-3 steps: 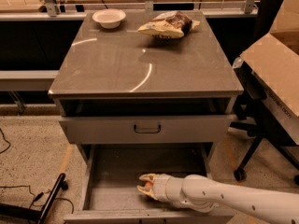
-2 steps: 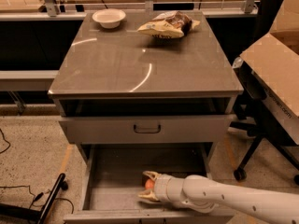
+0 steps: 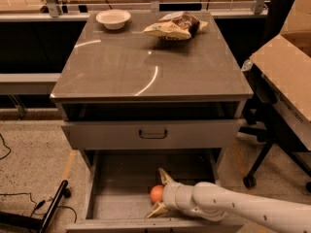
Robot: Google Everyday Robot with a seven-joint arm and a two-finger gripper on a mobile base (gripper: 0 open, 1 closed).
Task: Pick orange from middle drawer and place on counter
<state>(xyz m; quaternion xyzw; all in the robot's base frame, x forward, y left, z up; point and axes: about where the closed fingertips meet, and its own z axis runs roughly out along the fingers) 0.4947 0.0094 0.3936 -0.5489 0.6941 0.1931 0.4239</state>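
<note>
The orange (image 3: 156,194) lies on the floor of the open middle drawer (image 3: 116,191), near its front centre. My gripper (image 3: 158,193) reaches into the drawer from the right on a white arm. Its two tan fingers are spread, one behind the orange and one in front of it, with the orange between them. The fingers (image 3: 165,177) stand wider than the fruit. The counter (image 3: 146,67) is the glossy grey-brown top of the cabinet above.
A white bowl (image 3: 113,18) and a tan and brown snack bag (image 3: 174,25) sit at the back of the counter. A shut drawer front with a dark handle (image 3: 152,133) hangs above the open drawer. A cardboard box (image 3: 286,72) stands right, and a black pole (image 3: 53,205) lies on the floor to the left.
The gripper has shifted slightly right and its fingers have spread. The orange, partly hidden by the fingers a second ago, now shows more clearly between them.
</note>
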